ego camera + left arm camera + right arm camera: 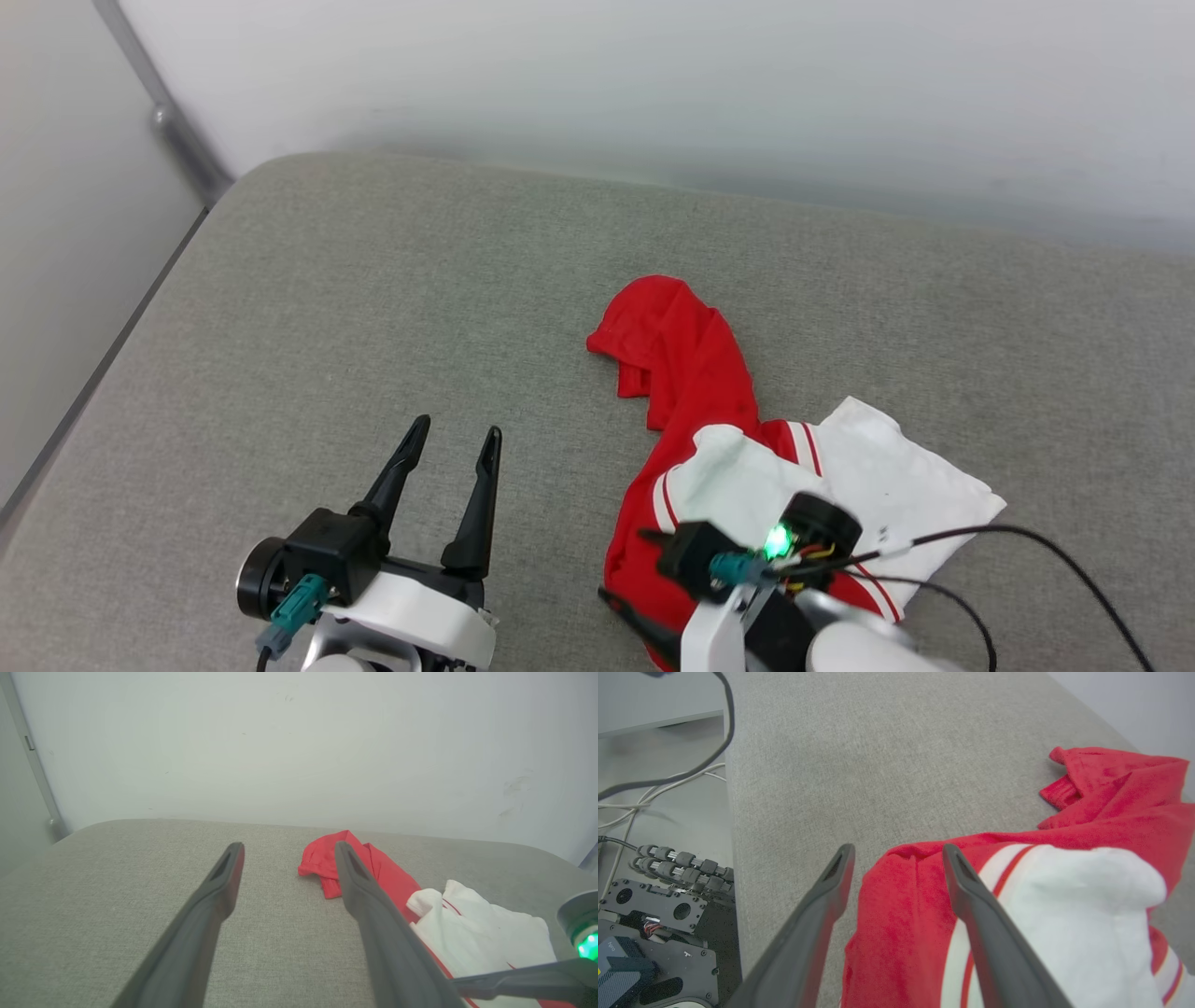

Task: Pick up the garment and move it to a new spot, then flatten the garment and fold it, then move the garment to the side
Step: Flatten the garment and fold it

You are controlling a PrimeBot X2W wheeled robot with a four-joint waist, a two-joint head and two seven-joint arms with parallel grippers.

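- Garment (691, 373) is lying crumpled on the grey cushion (373, 280), toward the robot's right, with white sleeve cloth bunching over the red body.
- Your right gripper (897, 848) is standing with its jaws spread over the red edge, clamping nothing.
- Your left gripper (457, 426) is hovering wide apart beside the cloth, touching none of it.
- You are, by my judgement, looking at flattening, folding and the move aside as steps not yet done.

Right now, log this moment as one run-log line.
garment: crumpled on grey cushion, unfolded | left gripper: open, over bare cushion beside garment | right gripper: open, straddling garment's red edge
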